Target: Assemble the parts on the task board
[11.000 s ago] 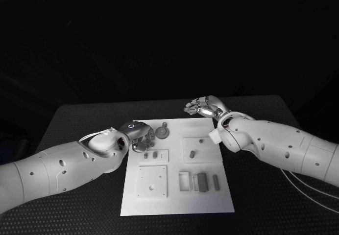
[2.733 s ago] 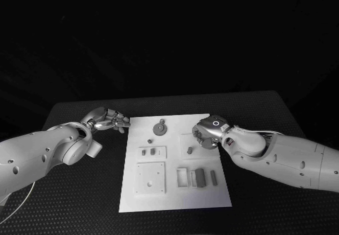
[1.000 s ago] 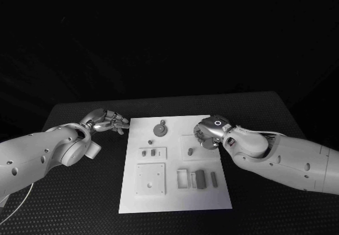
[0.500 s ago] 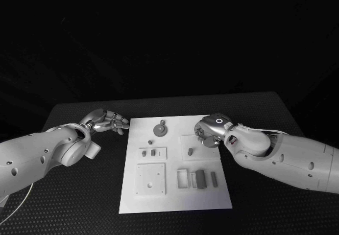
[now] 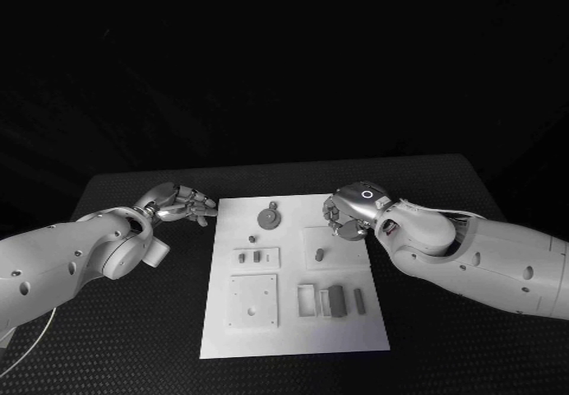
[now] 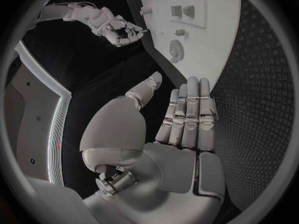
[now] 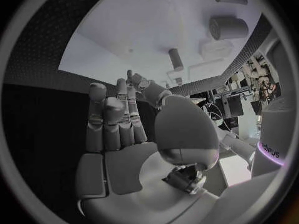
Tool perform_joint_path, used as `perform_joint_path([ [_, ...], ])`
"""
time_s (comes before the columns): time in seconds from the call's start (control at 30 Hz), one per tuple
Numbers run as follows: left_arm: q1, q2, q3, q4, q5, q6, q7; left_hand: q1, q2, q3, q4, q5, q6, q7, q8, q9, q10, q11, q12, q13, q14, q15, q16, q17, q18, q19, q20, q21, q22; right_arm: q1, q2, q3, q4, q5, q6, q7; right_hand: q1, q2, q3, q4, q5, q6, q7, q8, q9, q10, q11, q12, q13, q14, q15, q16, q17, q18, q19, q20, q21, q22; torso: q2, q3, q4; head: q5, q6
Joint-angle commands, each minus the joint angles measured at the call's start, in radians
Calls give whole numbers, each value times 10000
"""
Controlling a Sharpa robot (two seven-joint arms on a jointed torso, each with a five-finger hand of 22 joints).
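Board [image 5: 297,329] flat mid-bench [image 5: 118,329], parts on it | right hand [image 5: 346,218] lifted off board's right edge since a second ago, fingers curled, probably holding a part | left hand [image 5: 178,202] unmoved beside board's left edge, open, empty | no part seated yet; likely re-approach.

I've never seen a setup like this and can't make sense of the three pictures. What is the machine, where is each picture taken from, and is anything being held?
It is a robot with two white arms ending in silver hands, at a black table. One picture looks down from its head; the two round ones come from cameras at each wrist, behind that hand. A white board lies in the middle with small grey parts and a round grey piece on it. The left hand hovers beside the board, fingers straight, holding nothing. The right hand hangs over the board's far right corner; it is probably holding a part.
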Motion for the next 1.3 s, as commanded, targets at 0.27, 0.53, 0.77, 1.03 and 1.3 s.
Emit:
perform_joint_path([
  [0.27, 6, 44, 6, 3, -25, 123, 122, 37, 2, -83, -8, -30, -100, -4, 14, -12, -54, 37, 15, -18, 60, -4, -60, 25, 21, 54, -3, 23, -23, 10, 300, 105, 713, 39, 229, -50, 94, -32, 60, -5, 29, 87, 7, 58, 1, 72, -12, -10, 6, -53, -126, 34, -18, 450, 0, -50, 41, 196, -9, -2, -18, 168, -26],
  [0.53, 7, 63, 7, 0, -25, 111, 126, 6, -16, -113, -5, -31, -107, 1, 13, -14, -58, 40, 16, -29, 62, 0, -81, 46, 16, 51, 0, 21, -35, 7, 851, 100, 1118, 270, 305, 90, 92, -6, 73, -5, 30, 78, 11, 50, -4, 64, -10, -25, 12, -60, -125, 30, -27, 450, -7, -52, 37, 193, -6, 2, -12, 259, -34],
  [0.77, 8, 151, 8, -26, -17, 68, 130, 1, -13, -120, -5, -31, -106, 0, 15, -13, -55, 40, 19, -33, 62, 0, -92, 56, 15, 50, 0, 20, -41, -3, 1391, -68, 1041, 356, 419, 189, 85, 18, 80, -7, 29, 67, 17, 41, -8, 56, -6, -41, 18, -70, -122, 25, -37, 450, -17, -54, 31, 191, -11, -24, 8, 470, -79],
  [1.03, 9, 175, 7, -42, 2, 64, 126, -9, -16, -138, -10, -31, -100, -4, 21, -12, -46, 38, 26, -44, 38, 9, -135, 78, 8, 23, 7, 8, -61, -153, 1804, -507, 887, 437, 517, 307, 77, 39, 83, -10, 29, 59, 20, 34, -11, 52, -4, -53, 23, -77, -120, 23, -43, 450, -24, -57, 29, 191, -10, -21, 15, 616, -156],
  [1.3, 10, 194, 7, -49, 2, 112, 60, -11, -16, -143, -11, -31, -102, -4, 21, -12, -48, 39, 25, -49, 33, 12, -149, 86, 5, 13, 9, 5, -69, -312, 1927, -719, 907, 507, 554, 370, 73, 54, 84, -12, 28, 54, 22, 31, -12, 50, -2, -60, 27, -82, -119, 22, -48, 450, -28, -59, 28, 191, 2, -12, -6, 723, -215],
])
